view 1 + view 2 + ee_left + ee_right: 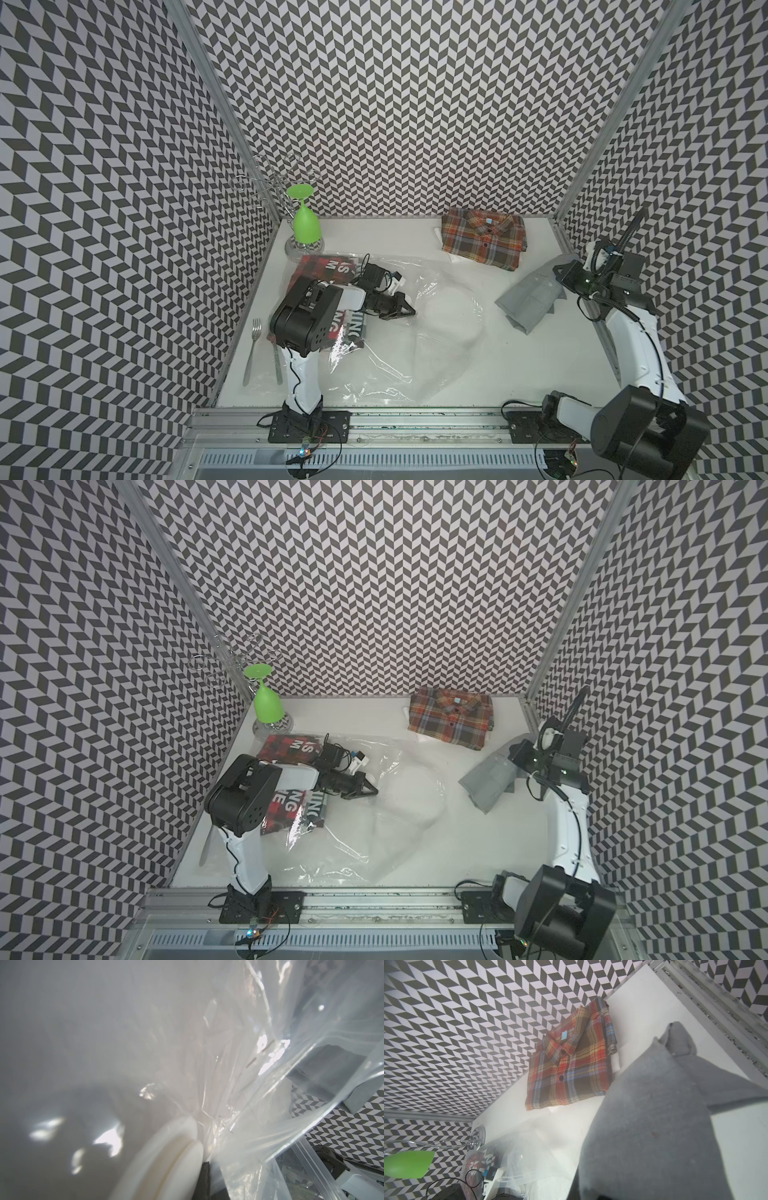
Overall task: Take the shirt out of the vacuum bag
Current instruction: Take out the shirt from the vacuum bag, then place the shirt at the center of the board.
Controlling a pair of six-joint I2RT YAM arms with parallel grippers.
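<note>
Pinching slippery, featherlight film, our left gripper (406,309) is clamped on the large crinkly see-through plastic vacuum bag (449,332) mid-table. Our right gripper (560,274) grips the limp grey folded shirt (528,303) by an edge, beside the bag. We judge a bunched fold the surest hold.

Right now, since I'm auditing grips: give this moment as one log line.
left gripper: shut on vacuum bag | right gripper: shut on grey shirt | shirt: beside bag, one end raised

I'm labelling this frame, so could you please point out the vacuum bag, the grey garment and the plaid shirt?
vacuum bag (444,328): in a top view, its clear bulging middle.
grey garment (528,298): in a top view, middle of the cloth.
plaid shirt (566,1072): in the right wrist view, buttoned front.
</note>
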